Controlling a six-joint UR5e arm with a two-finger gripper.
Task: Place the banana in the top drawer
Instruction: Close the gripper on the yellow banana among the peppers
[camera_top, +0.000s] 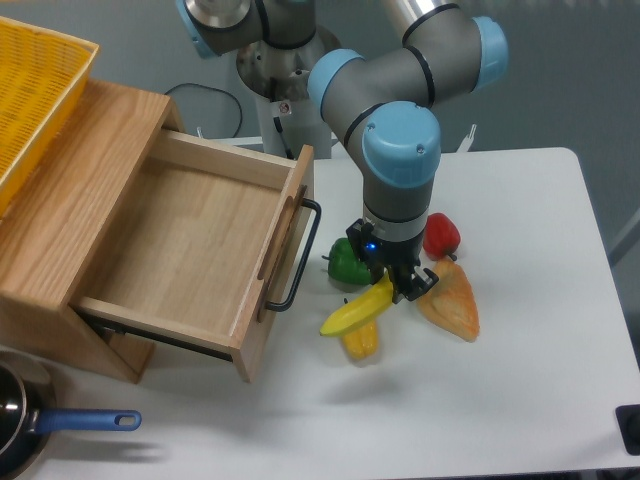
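Banana (357, 310) pinched at its upper end by fingers (400, 283), tilted above worktop (520, 380) among peppers, ready for carrying left into pulled-out top drawer (180, 250)

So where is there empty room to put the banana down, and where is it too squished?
The open top drawer looks bare inside. The white table is free right of the orange pepper and along the front edge. It is crowded under the gripper, where the banana, green pepper, red pepper and yellow pepper cluster.
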